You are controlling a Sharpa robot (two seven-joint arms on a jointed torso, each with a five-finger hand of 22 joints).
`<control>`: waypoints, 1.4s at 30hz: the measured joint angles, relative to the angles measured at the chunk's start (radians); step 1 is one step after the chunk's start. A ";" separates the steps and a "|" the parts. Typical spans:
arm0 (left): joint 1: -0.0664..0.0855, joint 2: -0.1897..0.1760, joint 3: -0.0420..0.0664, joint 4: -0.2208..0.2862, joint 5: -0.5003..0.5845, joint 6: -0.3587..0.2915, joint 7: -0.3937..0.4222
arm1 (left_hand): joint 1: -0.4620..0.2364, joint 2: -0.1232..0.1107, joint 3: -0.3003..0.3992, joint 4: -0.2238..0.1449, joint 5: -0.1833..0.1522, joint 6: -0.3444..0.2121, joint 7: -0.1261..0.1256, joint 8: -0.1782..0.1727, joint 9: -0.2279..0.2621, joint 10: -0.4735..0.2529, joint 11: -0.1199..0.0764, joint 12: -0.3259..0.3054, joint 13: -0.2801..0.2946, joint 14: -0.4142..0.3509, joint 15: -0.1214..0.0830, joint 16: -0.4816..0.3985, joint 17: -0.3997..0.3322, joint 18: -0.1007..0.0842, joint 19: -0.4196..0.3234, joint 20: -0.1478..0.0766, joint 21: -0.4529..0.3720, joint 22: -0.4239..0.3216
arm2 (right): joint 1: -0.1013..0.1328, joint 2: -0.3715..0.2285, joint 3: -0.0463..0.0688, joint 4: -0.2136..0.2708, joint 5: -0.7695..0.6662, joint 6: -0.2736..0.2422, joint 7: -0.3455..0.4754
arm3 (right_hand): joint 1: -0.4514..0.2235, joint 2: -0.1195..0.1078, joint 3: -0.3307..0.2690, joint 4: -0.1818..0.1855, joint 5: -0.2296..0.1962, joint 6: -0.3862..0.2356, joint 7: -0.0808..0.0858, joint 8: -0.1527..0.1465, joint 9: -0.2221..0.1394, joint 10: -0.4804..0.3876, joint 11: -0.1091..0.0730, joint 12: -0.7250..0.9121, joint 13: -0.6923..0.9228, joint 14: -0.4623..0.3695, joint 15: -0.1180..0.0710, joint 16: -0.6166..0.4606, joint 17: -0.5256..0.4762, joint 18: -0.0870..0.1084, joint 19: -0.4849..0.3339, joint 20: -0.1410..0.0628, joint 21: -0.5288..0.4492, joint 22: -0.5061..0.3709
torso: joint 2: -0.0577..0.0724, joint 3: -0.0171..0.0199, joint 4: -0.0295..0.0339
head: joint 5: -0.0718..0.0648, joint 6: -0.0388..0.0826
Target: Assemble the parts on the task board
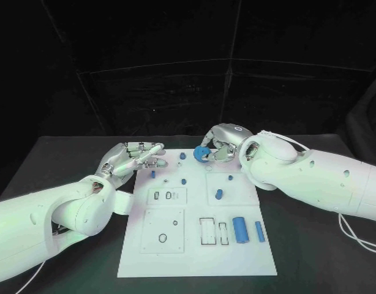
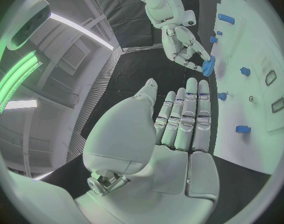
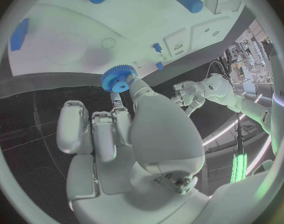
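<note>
Right hand [image 1: 221, 142] pinches a blue gear [image 1: 202, 152] at the task board's [image 1: 197, 260] far edge — left hand [image 1: 131, 158] sits empty, fingers apart, near its far left corner.

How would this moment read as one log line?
right hand: holds blue gear over board's far edge | left hand: empty, beside board

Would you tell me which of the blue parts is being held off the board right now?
The toothed blue gear, pinched in the right hand at the board's far edge; the other blue parts lie on it.

Black curtains [image 1: 188, 67] hang behind the black table [image 1: 64, 159]; bright light strips [image 2: 79, 29] cross the ceiling.
</note>
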 measured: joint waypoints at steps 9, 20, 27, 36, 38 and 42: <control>0.000 -0.005 0.000 0.004 0.000 0.000 0.000 | 0.000 0.000 0.000 0.000 0.000 0.000 0.000 0.000 0.000 0.000 0.000 0.000 0.000 0.000 0.000 -0.004 0.000 0.000 0.000 0.000 0.000 -0.001 | 0.000 0.097 -0.006 -0.037 -0.019 -0.018 -0.011 | 0.000 0.000 0.002 0.002 0.000 0.002 0.002 -0.009 -0.001 0.000 0.000 0.000 0.000 0.000 0.000 0.000 0.000 0.000 0.000 0.000 0.000 0.001 | 0.001 -0.0005 0.0012 | 0.015 -0.002; 0.001 -0.006 0.000 0.006 0.000 0.000 0.000 | 0.000 0.000 0.000 0.000 0.000 0.000 0.000 0.000 0.000 0.000 0.000 0.000 0.000 0.000 0.000 -0.004 0.000 0.000 0.000 0.000 0.000 -0.001 | -0.021 0.190 -0.014 -0.115 -0.041 0.002 -0.020 | -0.004 -0.004 0.005 0.005 0.004 0.010 0.002 -0.018 -0.004 0.000 0.000 -0.004 0.000 0.000 0.000 0.000 0.000 0.000 0.000 0.000 0.000 0.001 | 0.003 0.0004 0.0027 | 0.021 -0.008; 0.001 -0.005 0.000 0.006 0.000 0.000 0.000 | 0.000 0.000 0.000 0.000 0.000 0.000 0.000 0.000 0.000 0.000 0.000 0.000 0.000 0.000 0.000 -0.004 0.001 0.000 0.000 0.000 0.000 -0.001 | -0.024 0.218 -0.015 -0.148 -0.054 0.017 -0.026 | -0.011 -0.012 0.012 0.006 0.004 0.013 0.002 -0.020 -0.004 -0.001 0.001 -0.009 0.000 0.000 0.000 0.000 0.000 0.000 0.000 0.000 0.000 0.001 | 0.003 0.0011 0.0023 | 0.022 -0.011; 0.002 -0.004 0.000 0.007 0.000 0.000 0.000 | 0.000 0.000 0.000 0.000 0.000 0.000 0.000 0.000 0.000 0.000 0.000 0.000 0.000 0.000 0.000 -0.004 0.001 0.000 0.000 0.000 0.000 -0.001 | -0.026 0.236 -0.016 -0.169 -0.069 0.035 -0.036 | -0.034 -0.035 0.018 0.009 -0.019 0.012 -0.009 -0.053 -0.003 -0.028 0.017 -0.048 0.000 -0.001 0.001 0.000 0.001 0.000 0.004 0.004 0.000 -0.003 | 0.003 0.0017 0.0007 | 0.023 -0.013; 0.002 -0.004 0.000 0.007 0.000 0.000 0.000 | 0.000 0.000 0.000 0.000 0.000 0.000 0.000 0.000 0.000 0.000 0.000 0.000 0.000 0.000 0.000 -0.004 0.001 0.000 0.000 0.000 0.000 -0.001 | -0.026 0.238 -0.017 -0.172 -0.072 0.040 -0.038 | -0.042 -0.042 0.022 0.010 -0.018 -0.008 -0.003 -0.064 -0.001 -0.036 0.021 -0.061 0.000 0.000 0.008 0.000 0.001 0.000 0.001 0.006 0.000 -0.004 | 0.003 0.0017 0.0005 | 0.023 -0.013; 0.002 -0.004 0.000 0.007 0.000 0.000 0.000 | 0.000 0.000 0.000 0.000 0.000 0.000 0.000 0.000 0.000 0.000 0.000 0.000 0.000 0.000 0.000 -0.004 0.000 0.000 0.000 0.000 0.000 -0.001 | -0.028 0.240 -0.018 -0.177 -0.079 0.051 -0.044 | -0.057 -0.057 0.009 0.013 -0.017 -0.038 0.007 -0.081 -0.003 -0.044 0.029 -0.077 0.000 0.000 0.015 0.000 0.001 0.000 0.000 0.015 0.000 -0.008 | 0.003 0.0017 0.0001 | 0.023 -0.015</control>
